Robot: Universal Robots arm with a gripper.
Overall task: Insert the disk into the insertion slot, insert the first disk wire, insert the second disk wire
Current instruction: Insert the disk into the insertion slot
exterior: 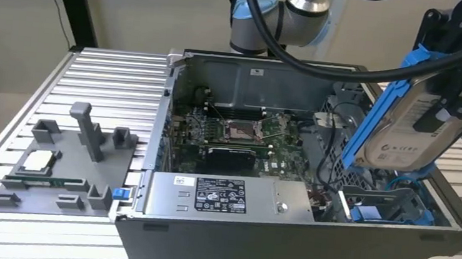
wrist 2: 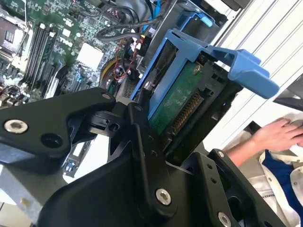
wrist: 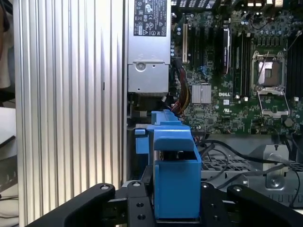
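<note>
My gripper [exterior: 459,93] is shut on the disk [exterior: 411,129], a silver-grey drive in a bright blue frame. The disk hangs tilted, nearly on edge, above the open computer case at the exterior view's right. The insertion slot [exterior: 379,206], with its blue rails, lies just below the disk's lower end in the case's near right corner. In the second wrist view the disk's green circuit board [wrist 2: 177,101] and blue frame sit between the black fingers [wrist 2: 137,123]. In the first wrist view the blue frame [wrist: 175,182] stands on end in the gripper [wrist: 176,210].
The labelled grey power-supply box [exterior: 217,196] sits along the case's front beside the slot. Black cables [wrist: 227,146] run across the motherboard [exterior: 239,136]. A grey fixture plate [exterior: 60,165] with small parts rests on the ribbed table. A person's hand [wrist 2: 274,135] is beyond the table.
</note>
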